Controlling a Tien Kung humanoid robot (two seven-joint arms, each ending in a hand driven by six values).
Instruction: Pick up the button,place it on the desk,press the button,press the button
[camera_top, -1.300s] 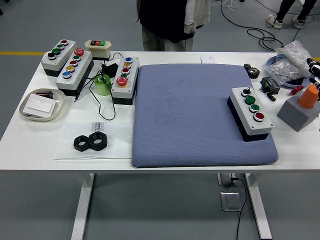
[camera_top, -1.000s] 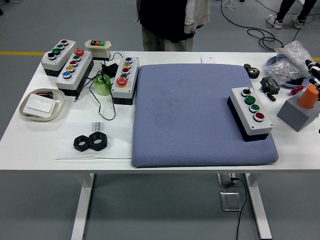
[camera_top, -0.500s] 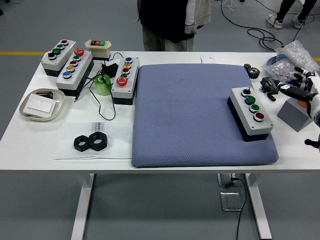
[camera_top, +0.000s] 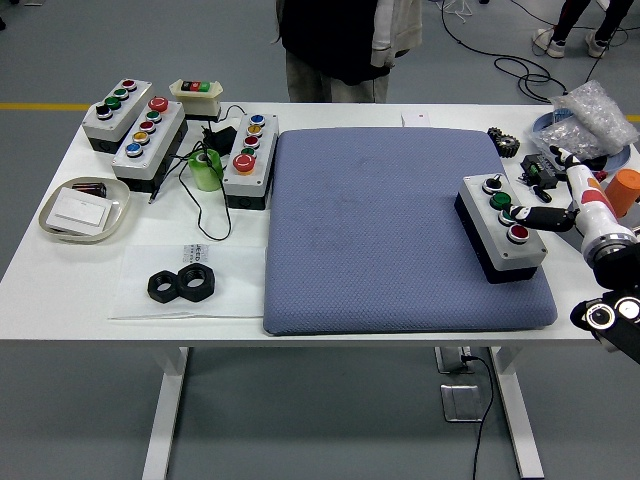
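Observation:
A grey button box (camera_top: 500, 228) with a black base lies on the right side of the blue pad (camera_top: 380, 230). Its top carries a black selector (camera_top: 492, 185), two green buttons (camera_top: 501, 200) and a red button (camera_top: 518, 233). My right hand (camera_top: 565, 200) comes in from the right edge with its fingers spread and holds nothing. One black finger (camera_top: 540, 217) points left and reaches over the box's top, its tip at the lower green button (camera_top: 510, 215). I cannot tell if it touches. My left hand is out of view.
Several other button boxes (camera_top: 150, 138) stand at the back left, with a green tape roll (camera_top: 207, 170), a tray (camera_top: 60, 225) and two black nuts (camera_top: 183, 284). A grey block with an orange cap (camera_top: 625, 188) and a plastic bag (camera_top: 585, 115) sit at the right. A person (camera_top: 340, 40) stands at the far side.
My right hand has moved in from the right edge, leftward and toward me, from near the orange cap to the button box's right side. The box has not moved.

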